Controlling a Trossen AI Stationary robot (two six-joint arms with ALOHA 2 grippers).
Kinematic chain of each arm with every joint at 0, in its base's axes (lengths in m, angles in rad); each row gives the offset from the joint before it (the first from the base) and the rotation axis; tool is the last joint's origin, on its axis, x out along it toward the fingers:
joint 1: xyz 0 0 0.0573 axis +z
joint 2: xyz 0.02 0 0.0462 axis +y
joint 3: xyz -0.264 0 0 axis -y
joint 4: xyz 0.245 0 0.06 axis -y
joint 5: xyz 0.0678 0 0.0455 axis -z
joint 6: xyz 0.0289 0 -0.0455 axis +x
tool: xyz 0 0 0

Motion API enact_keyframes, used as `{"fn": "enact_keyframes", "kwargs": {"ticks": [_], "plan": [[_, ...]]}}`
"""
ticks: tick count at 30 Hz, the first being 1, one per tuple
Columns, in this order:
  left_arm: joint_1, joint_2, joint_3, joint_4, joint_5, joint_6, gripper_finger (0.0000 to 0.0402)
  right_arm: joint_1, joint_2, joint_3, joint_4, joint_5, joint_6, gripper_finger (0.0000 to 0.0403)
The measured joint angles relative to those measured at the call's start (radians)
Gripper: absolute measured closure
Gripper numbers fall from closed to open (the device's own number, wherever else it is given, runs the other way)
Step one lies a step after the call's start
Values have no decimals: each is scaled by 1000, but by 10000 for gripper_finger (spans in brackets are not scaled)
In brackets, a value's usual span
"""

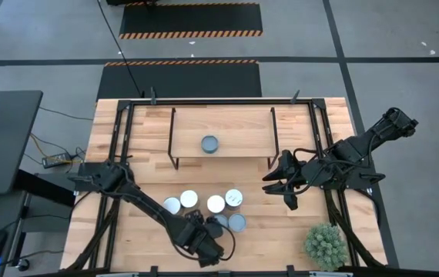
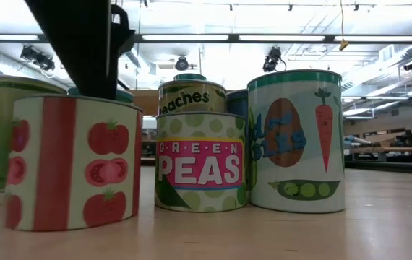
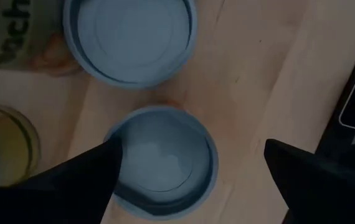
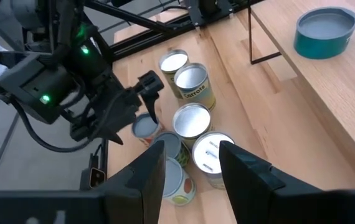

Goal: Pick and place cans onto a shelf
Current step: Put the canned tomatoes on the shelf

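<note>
Hovering wide open, the left gripper [image 3: 187,174] straddles a can [image 3: 162,158] directly beneath it. Lower squarely so both fingers [image 3: 78,180] clear the neighbouring can [image 3: 131,37], then close. The shelf [image 1: 223,131] lies well beyond.

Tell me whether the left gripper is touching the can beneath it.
Cannot tell. In the left wrist view the left gripper is open with its fingers straddling the can, one overlapping its rim; no gap or contact shows plainly.
</note>
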Motion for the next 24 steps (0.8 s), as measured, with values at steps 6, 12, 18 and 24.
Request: {"fn": "enact_keyframes", "kwargs": {"ticks": [6,12,18,24], "plan": [[10,-1,6,-33,13,43,2,0,0,0,0,0,2,245],[4,-6,67,-140,69,136,1,0,0,0,1,0,8,245],[-35,-13,74,-226,1,156,1,0,0,0,4,0,6,245],[-99,-13,73,-292,-146,200,1,7,0,0,4,-11,8,245]]}}
